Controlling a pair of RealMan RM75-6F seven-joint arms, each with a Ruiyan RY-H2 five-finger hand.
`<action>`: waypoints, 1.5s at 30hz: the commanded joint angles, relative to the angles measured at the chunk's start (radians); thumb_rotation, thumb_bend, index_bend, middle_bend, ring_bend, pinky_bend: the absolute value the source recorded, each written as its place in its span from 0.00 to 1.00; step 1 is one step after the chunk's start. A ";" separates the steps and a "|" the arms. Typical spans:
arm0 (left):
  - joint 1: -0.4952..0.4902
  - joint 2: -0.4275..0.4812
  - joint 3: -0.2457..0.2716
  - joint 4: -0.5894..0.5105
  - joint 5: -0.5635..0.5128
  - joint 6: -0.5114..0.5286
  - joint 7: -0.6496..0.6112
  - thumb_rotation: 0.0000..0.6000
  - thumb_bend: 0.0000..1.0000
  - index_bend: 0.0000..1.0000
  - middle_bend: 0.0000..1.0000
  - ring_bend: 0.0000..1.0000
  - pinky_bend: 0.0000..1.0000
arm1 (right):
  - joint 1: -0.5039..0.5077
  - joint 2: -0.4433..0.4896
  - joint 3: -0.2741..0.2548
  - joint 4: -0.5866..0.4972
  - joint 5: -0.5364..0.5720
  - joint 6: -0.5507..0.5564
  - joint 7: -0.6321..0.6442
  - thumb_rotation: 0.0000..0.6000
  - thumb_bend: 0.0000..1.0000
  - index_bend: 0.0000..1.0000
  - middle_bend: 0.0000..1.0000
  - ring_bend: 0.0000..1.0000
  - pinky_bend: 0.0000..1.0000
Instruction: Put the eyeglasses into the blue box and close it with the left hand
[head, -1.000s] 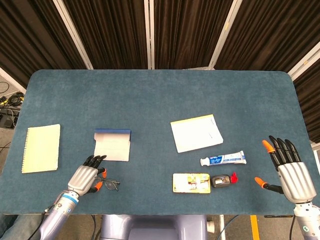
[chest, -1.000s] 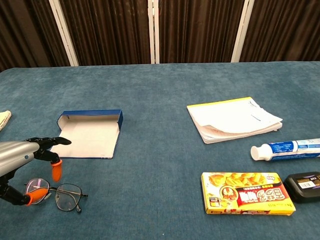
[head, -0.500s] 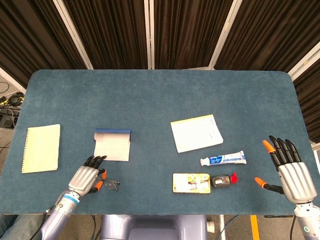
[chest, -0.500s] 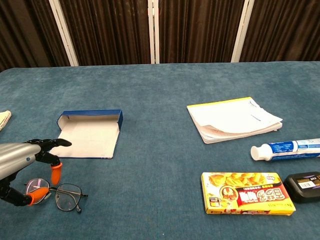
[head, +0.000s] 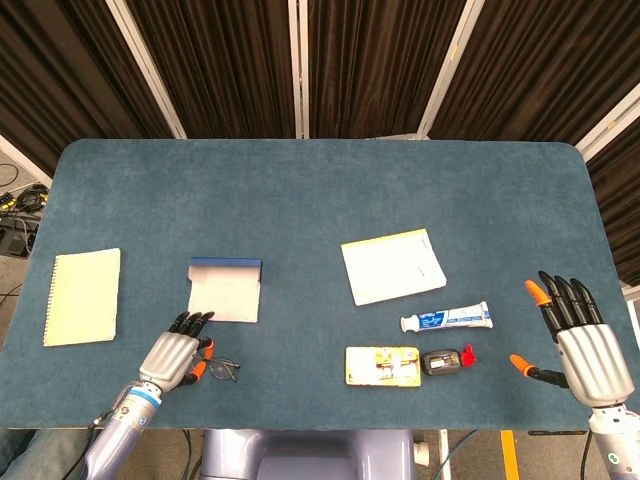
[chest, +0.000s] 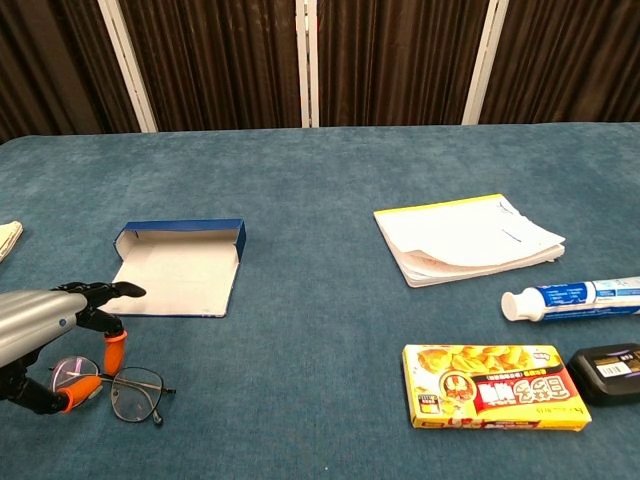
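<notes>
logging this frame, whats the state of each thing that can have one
blue box: open, lying flat, empty
eyeglasses: folded on the table, outside the box
left hand: fingers over the eyeglasses' left lens, grip not clear
right hand: open, holding nothing
toothpaste tube: capped, lying flat
white notepad: closed, flat

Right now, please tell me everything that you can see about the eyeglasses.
The eyeglasses are a thin dark wire frame with roundish clear lenses. They lie flat on the blue table, near its front edge, in front of the open blue box and apart from it. The left hand hangs over their left part, with orange fingertips at the left lens; whether it grips them I cannot tell. The temples are folded in.
</notes>
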 joint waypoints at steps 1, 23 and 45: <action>-0.001 -0.001 0.001 0.001 -0.003 0.000 0.000 1.00 0.50 0.50 0.00 0.00 0.00 | 0.000 0.000 0.000 0.000 0.000 -0.001 0.000 1.00 0.00 0.00 0.00 0.00 0.00; -0.023 0.022 -0.027 -0.018 -0.015 0.009 -0.047 1.00 0.55 0.58 0.00 0.00 0.00 | -0.001 -0.001 -0.003 -0.001 -0.007 0.002 -0.010 1.00 0.00 0.00 0.00 0.00 0.00; -0.270 -0.030 -0.299 0.203 -0.289 -0.180 -0.097 1.00 0.54 0.58 0.00 0.00 0.00 | 0.022 -0.022 0.012 0.007 0.047 -0.055 -0.045 1.00 0.00 0.00 0.00 0.00 0.00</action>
